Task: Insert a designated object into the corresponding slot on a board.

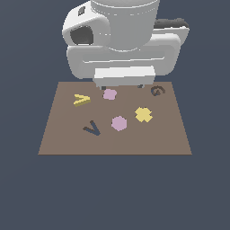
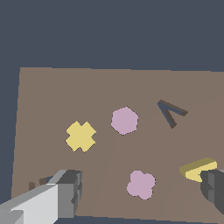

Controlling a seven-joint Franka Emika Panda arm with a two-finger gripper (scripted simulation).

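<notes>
The yellow V-shaped block (image 1: pixel 81 99) lies flat on the brown board (image 1: pixel 170 139), at its far part toward the exterior view's left. The dark V-shaped slot (image 1: pixel 92 129) is nearer the front, below the block. My gripper (image 1: pixel 122 86) hangs over the board's far edge, open and empty, to the right of the block. In the wrist view the gripper (image 2: pixel 141 187) straddles a pink flower piece. The block (image 2: pixel 197 168) lies right beside one finger (image 2: pixel 214 187), which hides part of it. The slot (image 2: pixel 171 112) shows empty on the board (image 2: pixel 52 96).
A pink flower piece (image 1: pixel 110 94), a pink hexagon (image 1: pixel 119 123) and a yellow cross (image 1: pixel 143 115) lie on the board. A dark G-shaped recess (image 1: pixel 157 90) sits at the far right. The arm's white body looms over the far edge.
</notes>
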